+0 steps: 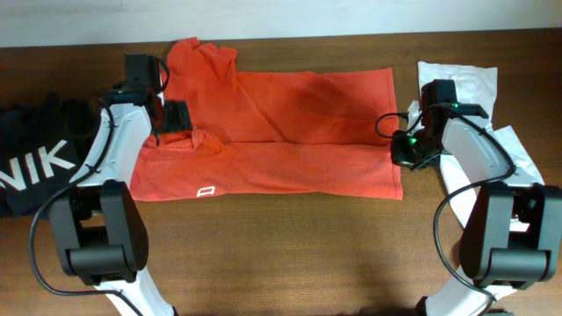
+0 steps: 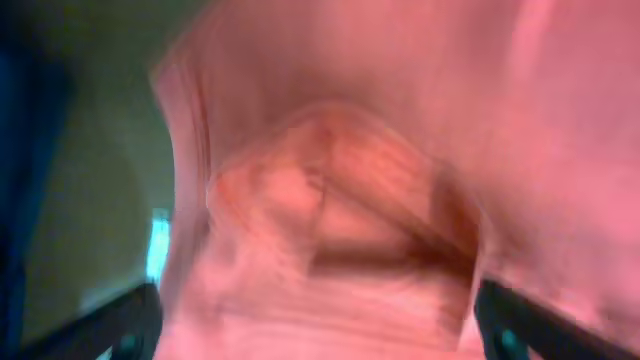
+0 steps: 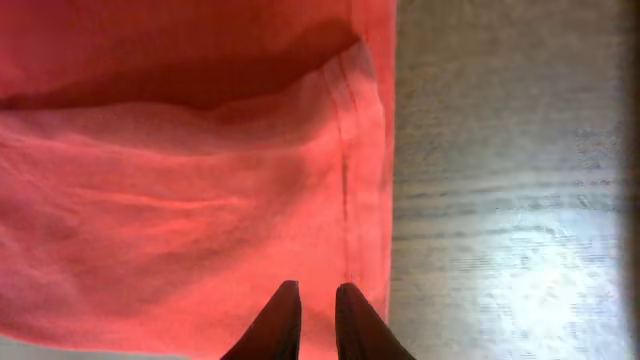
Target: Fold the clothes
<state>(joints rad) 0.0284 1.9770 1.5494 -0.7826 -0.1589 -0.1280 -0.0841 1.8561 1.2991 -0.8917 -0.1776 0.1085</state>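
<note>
An orange-red shirt (image 1: 290, 132) lies partly folded on the wooden table, with a small white logo near its front left hem. My left gripper (image 1: 178, 118) hovers over a bunched fold at the shirt's left side. In the blurred left wrist view its fingers (image 2: 320, 330) stand wide apart and open, with wrinkled orange fabric (image 2: 340, 220) between and below them. My right gripper (image 1: 401, 151) is at the shirt's right edge. In the right wrist view its fingers (image 3: 317, 292) are almost together just above the fabric (image 3: 180, 170), next to the hem.
A black garment with white letters (image 1: 35, 162) lies at the left edge of the table. A white garment (image 1: 465, 81) lies at the right, partly under my right arm. Bare wood (image 3: 500, 200) runs to the right of the shirt's hem and along the table's front.
</note>
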